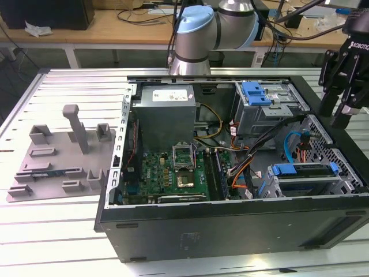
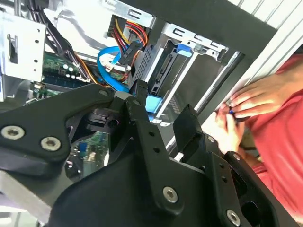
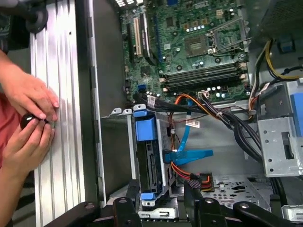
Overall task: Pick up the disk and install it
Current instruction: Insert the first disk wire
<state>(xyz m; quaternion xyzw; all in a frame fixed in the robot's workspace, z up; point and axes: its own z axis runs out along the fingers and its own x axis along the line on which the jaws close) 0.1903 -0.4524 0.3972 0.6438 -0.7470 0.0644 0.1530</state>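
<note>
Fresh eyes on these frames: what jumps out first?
The open computer case dominates the slatted table, with its motherboard laid bare. The gripper hangs open and empty over the case's edge on the exterior view's right, and the blue-framed disk sits in its bay below. In both wrist views a person's hands hold a small black object at the table edge beside the case.

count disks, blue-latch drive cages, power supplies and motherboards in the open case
disk in blue carrier: 1
drive cage with blue latch: 1
power-supply box: 1
motherboard: 1
total: 4
</note>
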